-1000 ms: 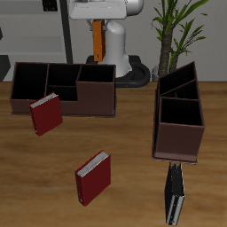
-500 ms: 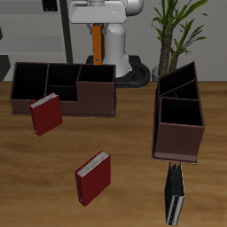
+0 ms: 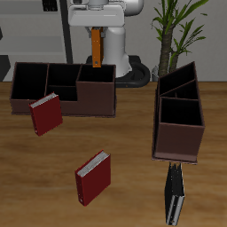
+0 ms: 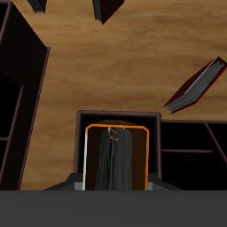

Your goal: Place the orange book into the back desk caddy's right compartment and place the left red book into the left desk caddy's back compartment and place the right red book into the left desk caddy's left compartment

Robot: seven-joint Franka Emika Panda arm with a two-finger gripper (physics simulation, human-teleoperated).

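Wooden table in a plain room with a plant

The table (image 3: 124,142) has a warm brown wood-grain top, evenly lit with soft shadows. Behind it stands a potted plant (image 3: 177,27) with long green leaves on thin stems. A pale wall (image 3: 31,22) closes the back, with a grey upright post (image 3: 66,35) before it.
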